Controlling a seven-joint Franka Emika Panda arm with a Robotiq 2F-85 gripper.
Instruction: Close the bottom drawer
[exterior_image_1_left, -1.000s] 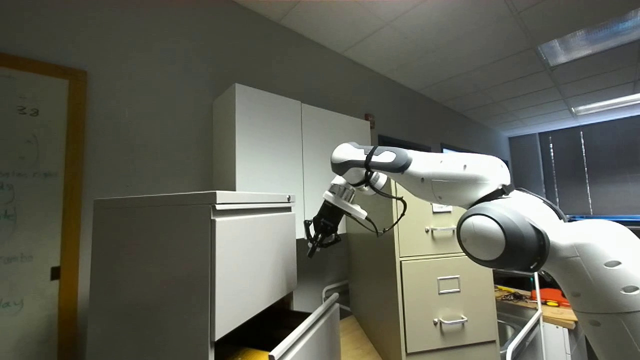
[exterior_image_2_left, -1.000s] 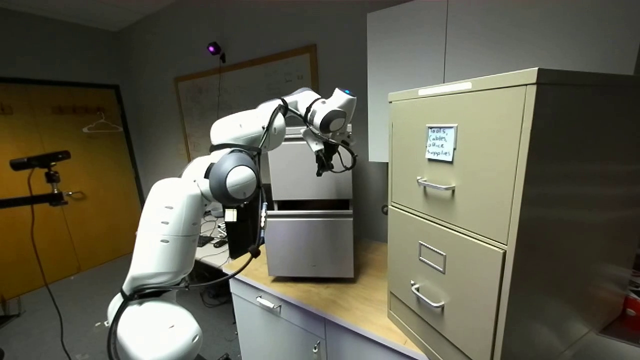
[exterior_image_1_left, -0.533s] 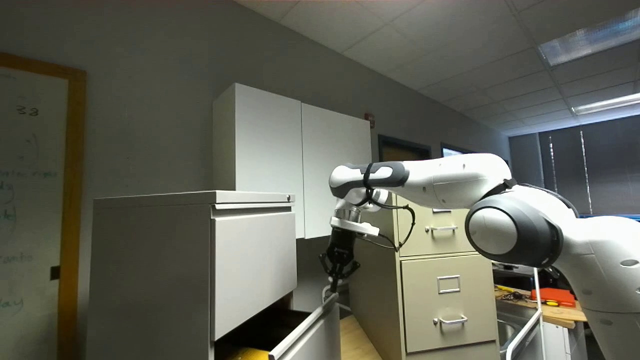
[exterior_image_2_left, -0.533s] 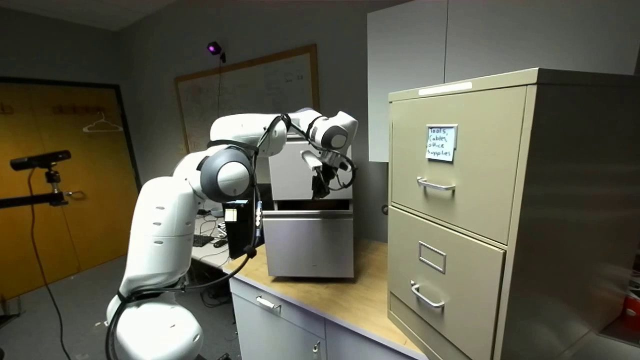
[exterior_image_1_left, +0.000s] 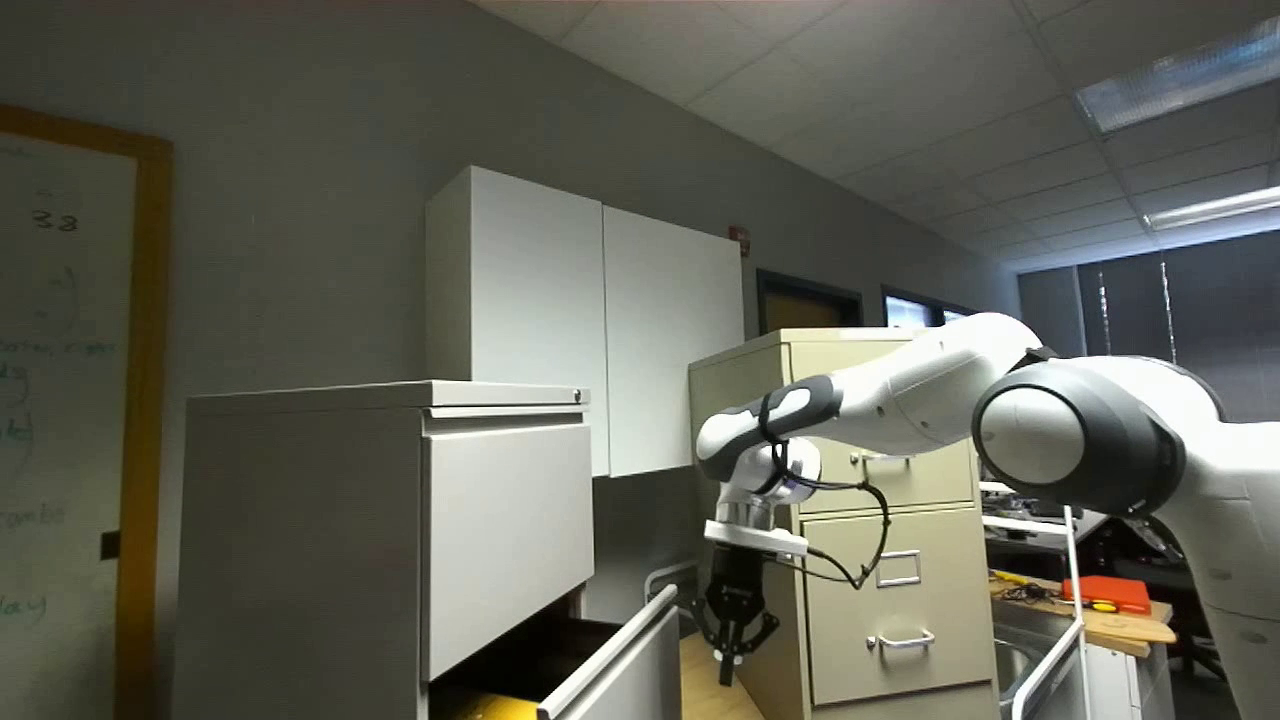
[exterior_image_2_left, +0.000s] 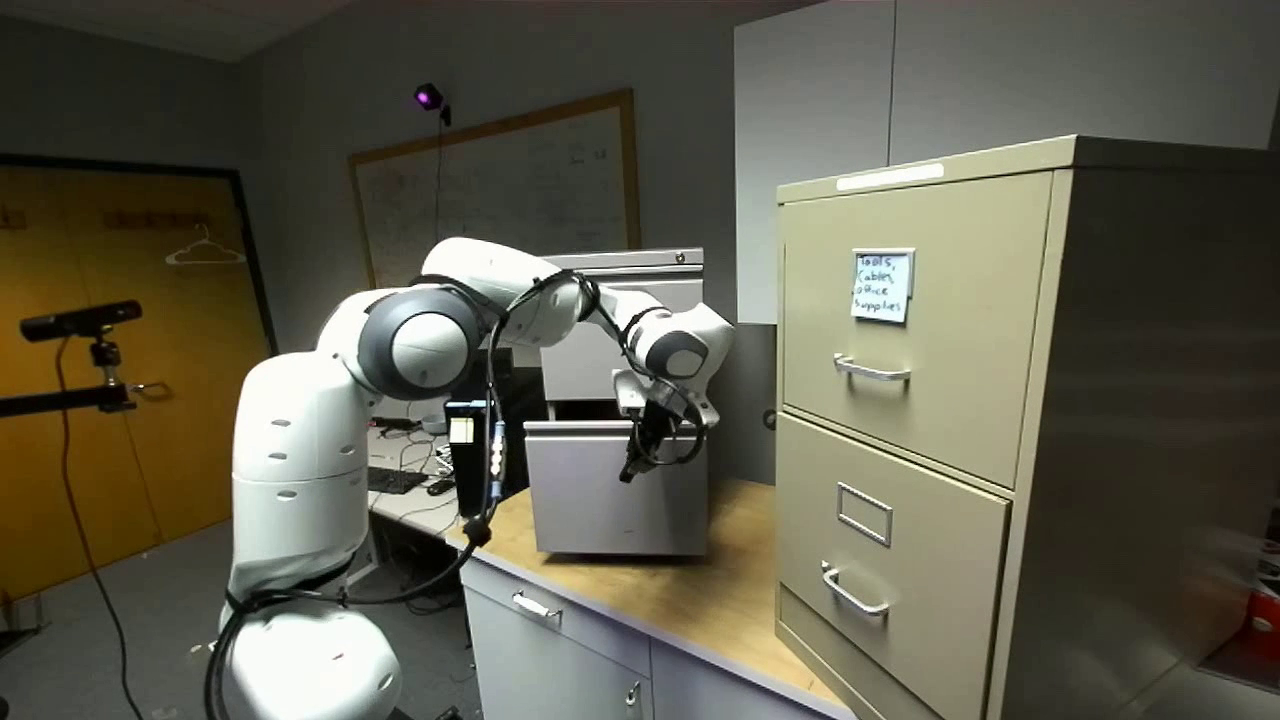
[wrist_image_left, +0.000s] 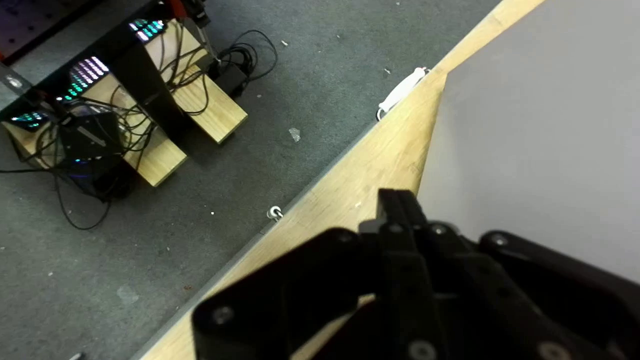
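The drawer (exterior_image_1_left: 640, 668) juts from the bottom of the white cabinet (exterior_image_1_left: 300, 540), baring a dark inside with something yellow (exterior_image_1_left: 490, 708) in it. It points away from the cabinet toward the side where the arm (exterior_image_2_left: 300, 480) stands; its flat front is upright, just above the wooden counter (exterior_image_2_left: 720, 600), and that front's long axis lies level, parallel to the upper front (exterior_image_1_left: 510, 540) over it. The arm rises at the lower left of an exterior view, bends sharply at the elbow (exterior_image_2_left: 428, 350) and reaches across, its forearm (exterior_image_2_left: 505, 285) sloping down to a bent wrist (exterior_image_2_left: 680, 355). From there the gripper (exterior_image_1_left: 727, 670) hangs with its tips aimed downward, outside the drawer and before its front, near it but apart: the counter shows in the gap. In an exterior view the blurred fingertips (exterior_image_2_left: 630, 472) fall against about the middle of the front. In the wrist view the black fingers (wrist_image_left: 392, 205) lie side by side, tips together, with the drawer's front to their right. The beige file cabinet (exterior_image_2_left: 960, 400) stands farther along the counter.
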